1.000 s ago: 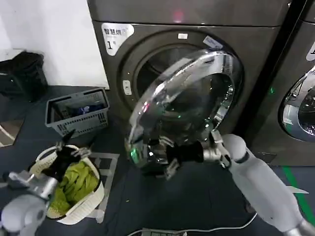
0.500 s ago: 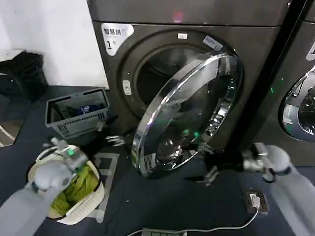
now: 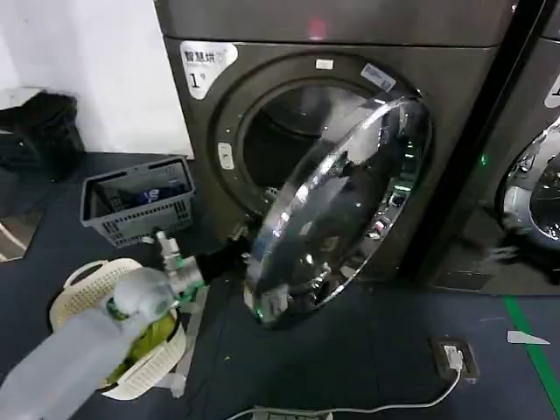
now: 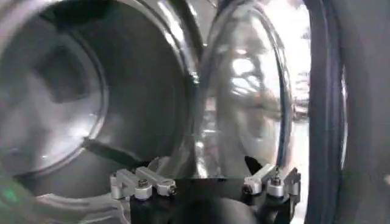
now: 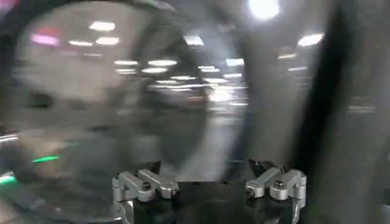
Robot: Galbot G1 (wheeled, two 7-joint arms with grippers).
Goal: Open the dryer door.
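On the dark floor (image 3: pixel 367 341), the dryer (image 3: pixel 201 131) is standing with the dryer door (image 3: pixel 337 206) swinging half open. The left gripper (image 4: pixel 204 185), fingers spread and empty, is reaching at the door's lower-left rim.

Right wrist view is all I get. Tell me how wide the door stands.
Observer: In the head view the door stands partly open. It is hinged on its right, and the dryer mouth is exposed.
Operator: Report the left gripper.
Observer: The left gripper is at the door's lower free edge. Its fingers are open, with the chrome rim just ahead of them.
Operator: Check the floor on that side.
Observer: A white basket of green cloth sits on the floor left of the door, under the left arm.
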